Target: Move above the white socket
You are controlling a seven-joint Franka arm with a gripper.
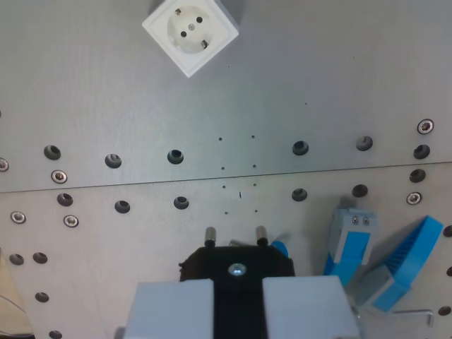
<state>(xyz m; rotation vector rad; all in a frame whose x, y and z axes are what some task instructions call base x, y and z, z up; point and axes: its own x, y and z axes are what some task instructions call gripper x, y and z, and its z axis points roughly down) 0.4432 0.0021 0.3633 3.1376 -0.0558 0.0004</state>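
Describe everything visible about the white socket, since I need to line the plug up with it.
The white socket is a square block of what looks like white plastic, seen from above and turned roughly diamond-wise to the picture. Its round recessed face holds two dark pin holes, a small centre screw and earthing clips at the rim. It sits on the grey metal plate near the top edge of the wrist view, left of centre. Nothing else touches it; the black plug held in the gripper is well clear.

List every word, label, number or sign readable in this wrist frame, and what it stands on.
None can be read.
White socket: plain face, no marking visible.
Black plug held in the tool: no print visible.
Blue parts at the wrist view's right: no lettering visible.
Metal plate: only holes and screws.
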